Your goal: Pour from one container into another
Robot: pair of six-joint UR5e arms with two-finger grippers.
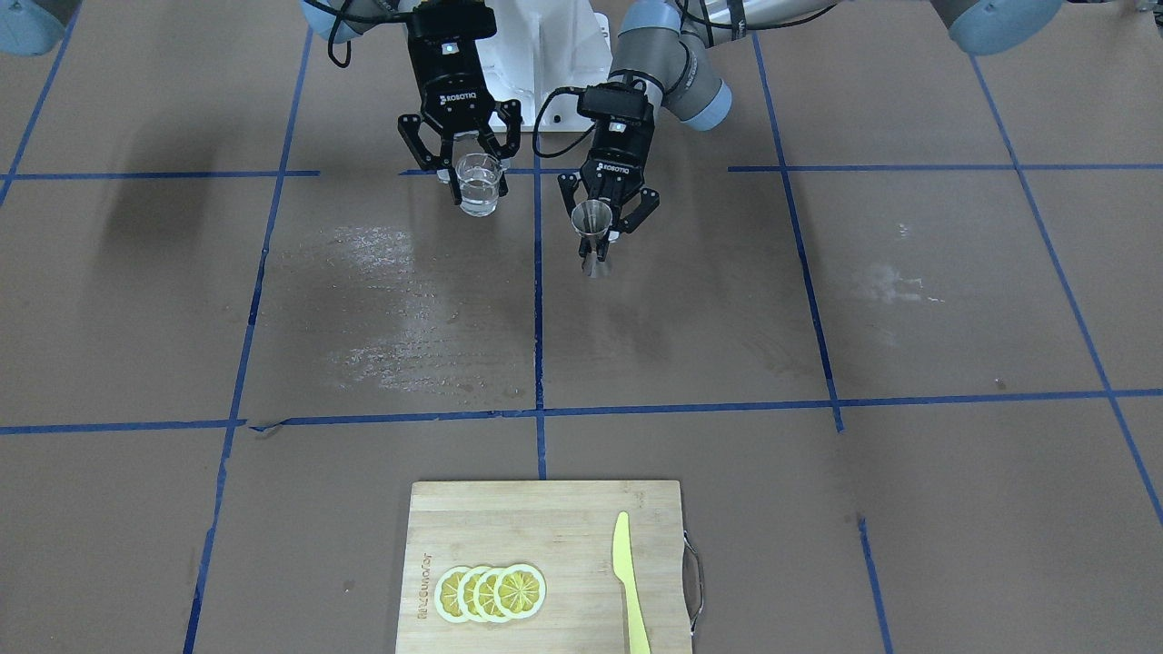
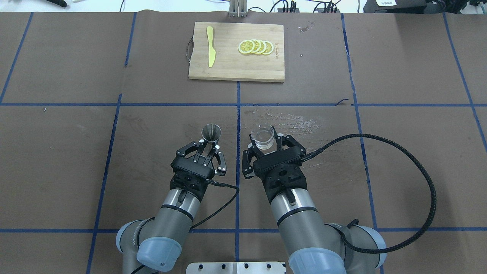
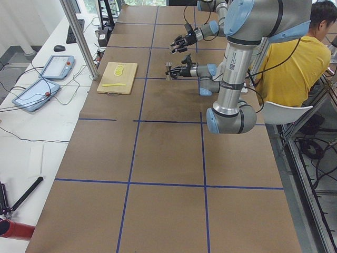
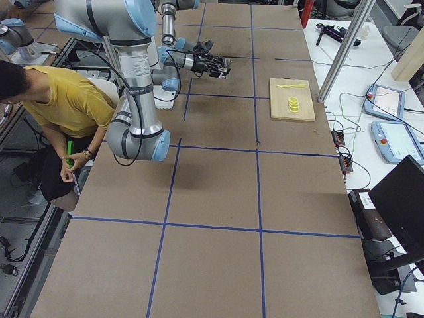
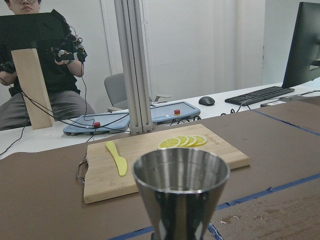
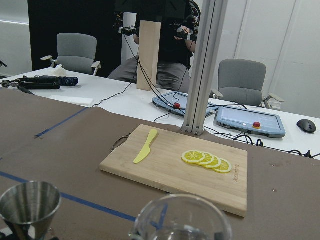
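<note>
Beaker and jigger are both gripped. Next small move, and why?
Probably shift the right pincer sideways until the beaker has its lip above the mouth of the jigger, before any tilt. Both stand upright with a gap between them, the beaker holds water, and the left pincer grips the jigger mouth-up.

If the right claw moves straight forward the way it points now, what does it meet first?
Probably the cutting board, near its lemon slices; the way there looks free, though the right claw may pass above it.
</note>
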